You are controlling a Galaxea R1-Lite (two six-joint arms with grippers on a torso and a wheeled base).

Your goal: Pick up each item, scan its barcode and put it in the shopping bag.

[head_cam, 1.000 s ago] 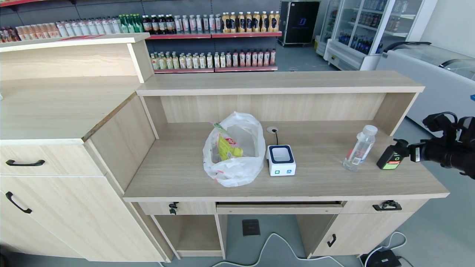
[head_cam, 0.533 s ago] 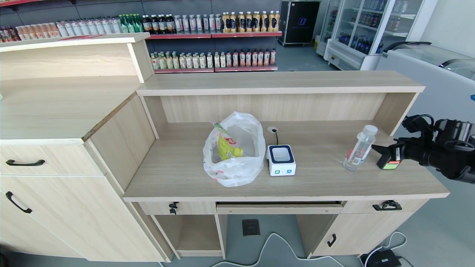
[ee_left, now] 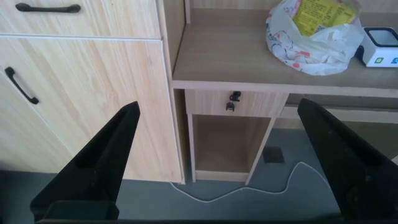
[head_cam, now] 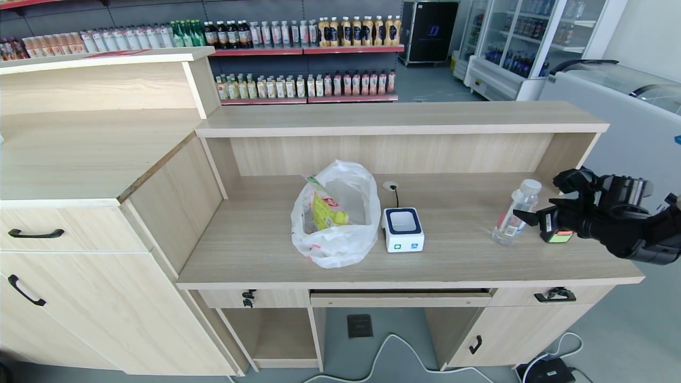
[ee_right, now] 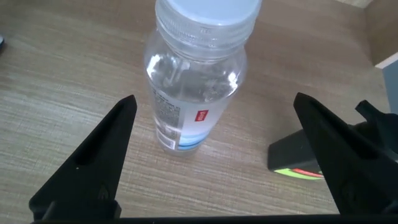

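Holds the right fingers (ee_right: 93, 168) wide apart, gripping nothing. Faces the clear water bottle (ee_right: 193, 93), upright on the table (ee_right: 56, 68) just ahead of the gap between them. Has a small black item (ee_right: 298, 158) on the table beside one finger. Holds the left fingers (ee_left: 99, 162) apart too, empty, above table height before the table's front, with the shopping bag (ee_left: 311, 34) and scanner (ee_left: 380, 46) beyond them.
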